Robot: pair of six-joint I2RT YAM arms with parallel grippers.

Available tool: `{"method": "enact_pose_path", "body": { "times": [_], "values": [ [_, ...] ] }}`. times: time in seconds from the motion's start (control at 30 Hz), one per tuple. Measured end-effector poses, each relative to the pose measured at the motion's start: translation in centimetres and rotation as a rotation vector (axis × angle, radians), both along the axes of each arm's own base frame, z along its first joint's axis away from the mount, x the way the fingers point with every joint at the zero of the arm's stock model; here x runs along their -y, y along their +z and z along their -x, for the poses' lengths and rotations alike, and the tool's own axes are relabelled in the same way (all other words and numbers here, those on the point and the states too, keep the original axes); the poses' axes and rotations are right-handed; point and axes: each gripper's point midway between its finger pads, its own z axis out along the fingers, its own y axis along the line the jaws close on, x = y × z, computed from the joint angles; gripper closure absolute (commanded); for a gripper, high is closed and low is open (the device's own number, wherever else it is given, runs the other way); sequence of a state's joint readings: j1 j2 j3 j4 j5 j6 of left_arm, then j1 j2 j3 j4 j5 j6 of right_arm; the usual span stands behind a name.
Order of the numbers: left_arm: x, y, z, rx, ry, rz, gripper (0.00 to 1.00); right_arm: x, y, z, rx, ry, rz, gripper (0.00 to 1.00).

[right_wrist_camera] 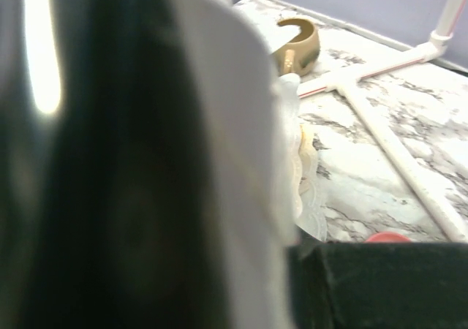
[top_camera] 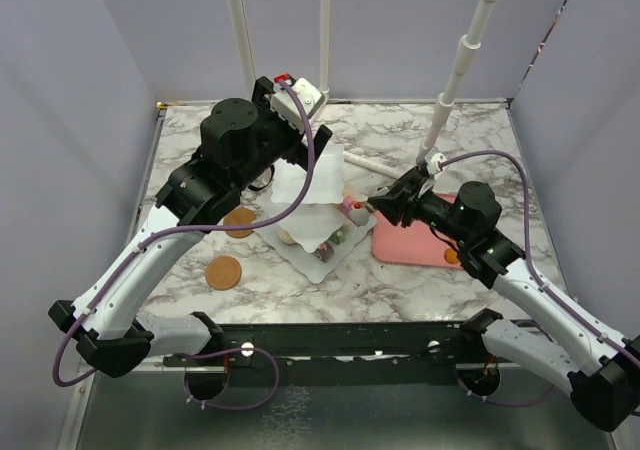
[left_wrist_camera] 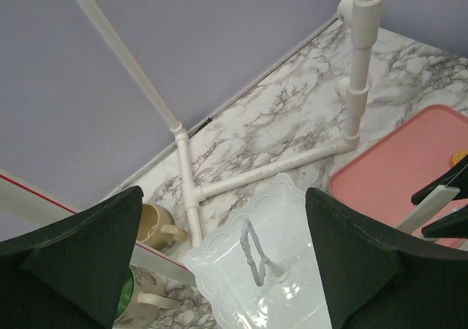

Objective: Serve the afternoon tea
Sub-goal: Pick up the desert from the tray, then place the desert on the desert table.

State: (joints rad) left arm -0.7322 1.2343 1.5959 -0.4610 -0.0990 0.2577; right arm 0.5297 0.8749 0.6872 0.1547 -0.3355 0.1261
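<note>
The white tiered stand (top_camera: 312,210) stands mid-table; its top wavy plate with a loop handle (left_wrist_camera: 256,252) lies just below my left gripper (left_wrist_camera: 223,197), which is wide open and empty above it. Small pastries (top_camera: 340,235) sit on the lowest plate. The beige mug (left_wrist_camera: 155,227) and the green-lined mug (left_wrist_camera: 135,300) stand left of the stand; the beige mug also shows in the right wrist view (right_wrist_camera: 300,44). Two brown coasters (top_camera: 224,271) lie front left. My right gripper (top_camera: 375,207) is at the stand's right edge, beside a pink pastry (top_camera: 350,205); its jaws look close together.
The flat pink tray (top_camera: 410,242) lies right of the stand under my right arm, with an orange biscuit (top_camera: 452,257) on it. White pipe frame pieces (top_camera: 380,168) lie on the marble behind the stand. Grey walls enclose the table.
</note>
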Motion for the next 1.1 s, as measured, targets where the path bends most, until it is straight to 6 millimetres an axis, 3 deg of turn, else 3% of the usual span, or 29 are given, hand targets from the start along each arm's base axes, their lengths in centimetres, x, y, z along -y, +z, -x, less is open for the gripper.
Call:
{"method": "enact_pose_path", "body": {
  "times": [0.17,0.57,0.97,1.1],
  "values": [
    [0.0,0.1,0.1,0.002,-0.004,0.001,0.06,-1.3,-0.8,0.6,-0.003,0.046,0.028,0.88],
    [-0.1,-0.2,0.5,0.002,-0.013,-0.001,0.06,-4.2,0.1,1.5,0.026,0.121,0.008,0.88],
    [-0.6,-0.2,1.3,0.016,-0.031,0.0,0.06,-5.8,0.0,-0.3,0.07,0.051,-0.034,0.85],
    [-0.8,0.1,1.6,0.024,-0.033,0.008,0.06,-6.5,-1.1,-0.7,0.052,0.048,-0.02,0.8]
  ]
}}
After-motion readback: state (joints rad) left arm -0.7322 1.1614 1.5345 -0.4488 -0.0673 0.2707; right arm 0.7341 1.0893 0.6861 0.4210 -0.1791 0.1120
